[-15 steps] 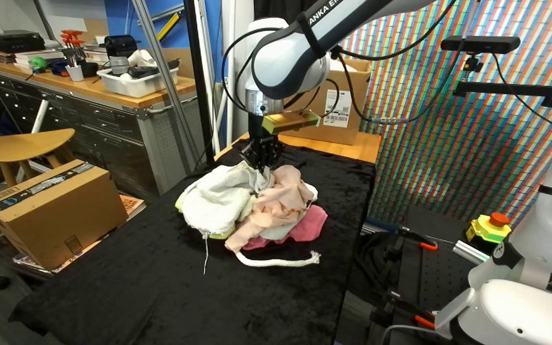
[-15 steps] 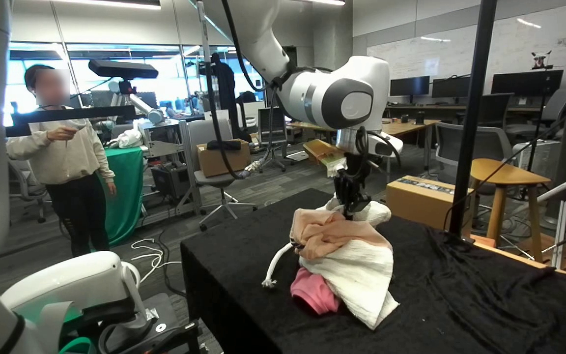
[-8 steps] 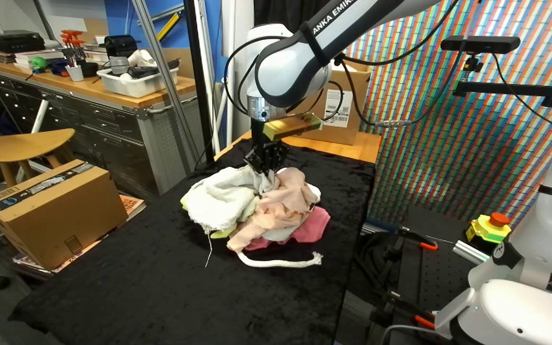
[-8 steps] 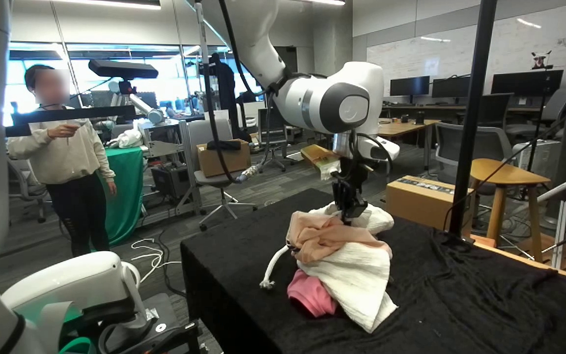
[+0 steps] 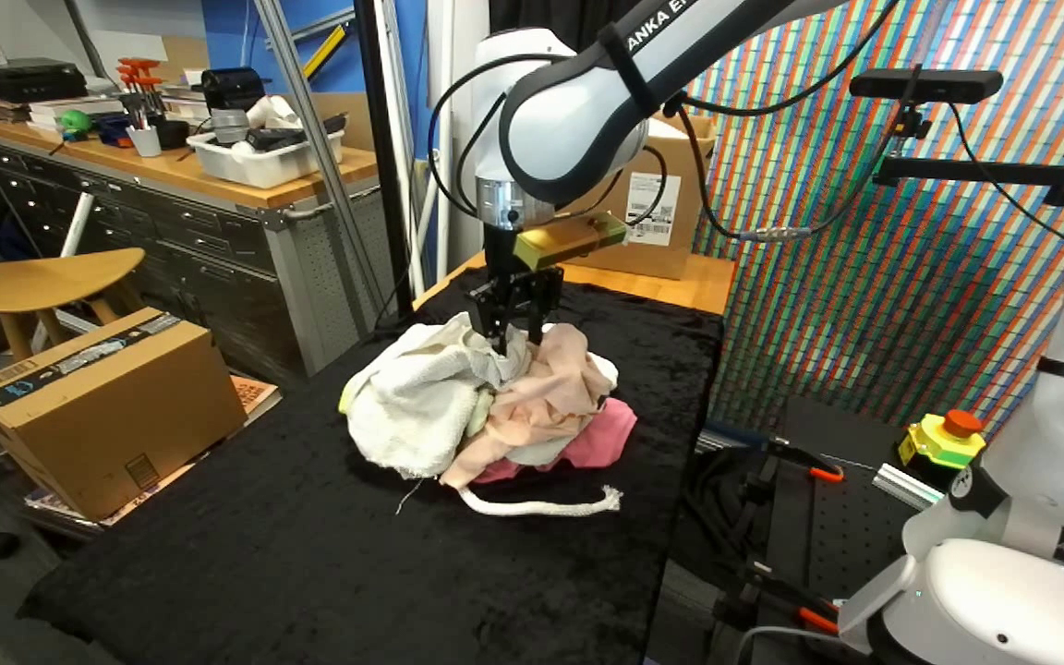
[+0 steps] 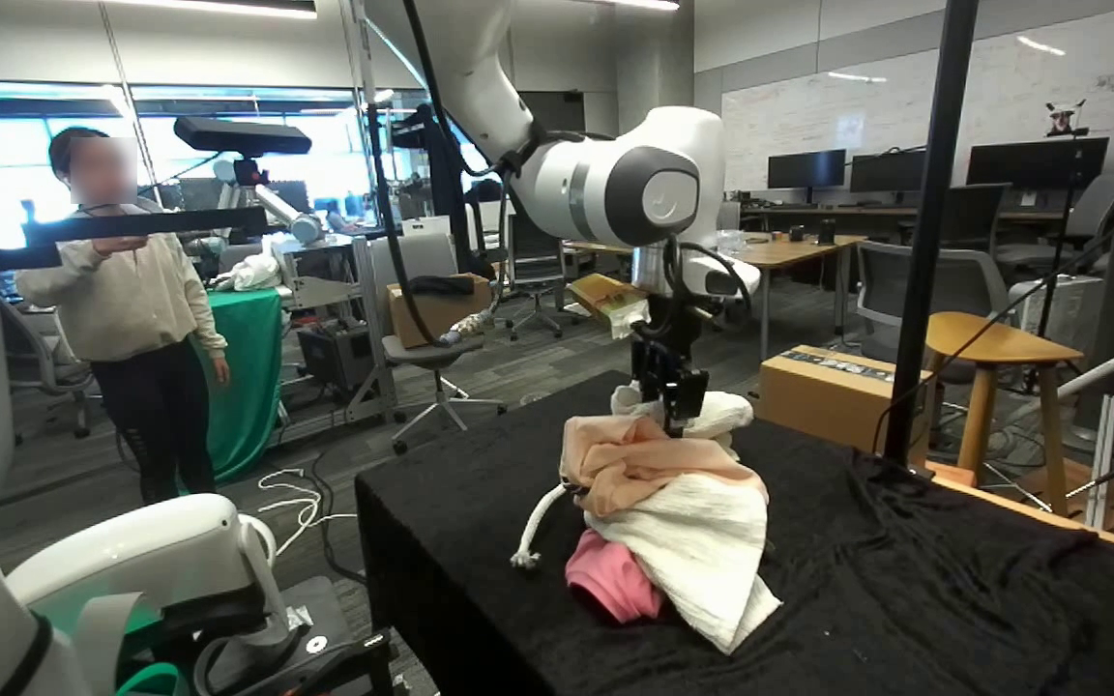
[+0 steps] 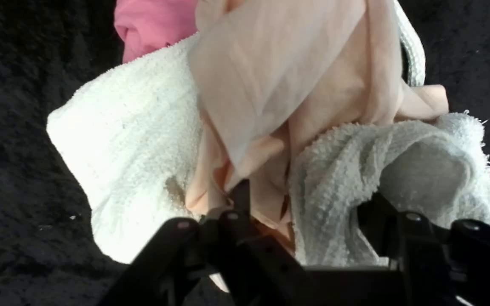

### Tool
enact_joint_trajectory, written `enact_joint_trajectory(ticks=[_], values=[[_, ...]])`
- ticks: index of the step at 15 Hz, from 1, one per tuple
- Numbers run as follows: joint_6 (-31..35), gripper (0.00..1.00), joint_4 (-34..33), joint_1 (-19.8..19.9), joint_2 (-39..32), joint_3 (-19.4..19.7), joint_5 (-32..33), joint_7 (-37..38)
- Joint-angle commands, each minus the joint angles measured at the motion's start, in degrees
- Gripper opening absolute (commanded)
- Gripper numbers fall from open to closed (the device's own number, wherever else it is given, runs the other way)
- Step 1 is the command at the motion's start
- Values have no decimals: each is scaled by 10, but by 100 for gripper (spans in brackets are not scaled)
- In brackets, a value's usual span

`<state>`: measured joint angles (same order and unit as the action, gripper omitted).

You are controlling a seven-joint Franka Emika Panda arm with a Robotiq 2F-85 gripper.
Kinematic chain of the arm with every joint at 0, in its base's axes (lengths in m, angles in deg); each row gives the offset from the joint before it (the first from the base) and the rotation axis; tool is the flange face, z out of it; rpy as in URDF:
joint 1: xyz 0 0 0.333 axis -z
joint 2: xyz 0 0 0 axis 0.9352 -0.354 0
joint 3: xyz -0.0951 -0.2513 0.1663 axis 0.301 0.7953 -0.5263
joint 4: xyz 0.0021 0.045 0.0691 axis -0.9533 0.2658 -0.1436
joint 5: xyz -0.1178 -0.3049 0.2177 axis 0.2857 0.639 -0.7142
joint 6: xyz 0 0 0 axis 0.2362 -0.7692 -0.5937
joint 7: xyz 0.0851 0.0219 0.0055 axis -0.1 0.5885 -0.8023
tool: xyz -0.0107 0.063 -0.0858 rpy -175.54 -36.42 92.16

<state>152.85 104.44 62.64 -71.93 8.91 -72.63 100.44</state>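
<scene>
My black gripper (image 5: 518,342) points down into a heap of cloths, its fingers spread apart. In the wrist view one finger (image 7: 241,197) lies against a peach cloth (image 7: 279,63). The other finger presses into a fold of a whitish terry towel (image 7: 326,182), part of which lies between the fingers without being pinched. A second white cloth (image 7: 143,114) spreads to the left there, with a pink cloth (image 7: 158,25) above it. In an exterior view a white rope (image 5: 541,507) trails out in front of the heap, and a sliver of yellow-green cloth (image 5: 344,397) shows at its left.
The heap rests on a table under a black cover (image 5: 310,554). A cardboard box (image 5: 652,203) stands behind the arm, another box (image 5: 116,416) beside the table. A black post (image 6: 924,232) rises near the table. A person (image 6: 122,290) stands farther back.
The fingers, together before, have parted, and the whitish towel has come loose and settled, its front edge lower. The arm dipped slightly, then rose a little and shifted sideways.
</scene>
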Motion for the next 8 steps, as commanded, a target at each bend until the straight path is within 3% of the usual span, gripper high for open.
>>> enact_joint_trajectory(ticks=[1,2,8], values=[[13,95,42,-10,52,-7,26,7],[14,100,47,-11,59,-9,29,8],[8,100,68,-11,92,-25,41,-1]])
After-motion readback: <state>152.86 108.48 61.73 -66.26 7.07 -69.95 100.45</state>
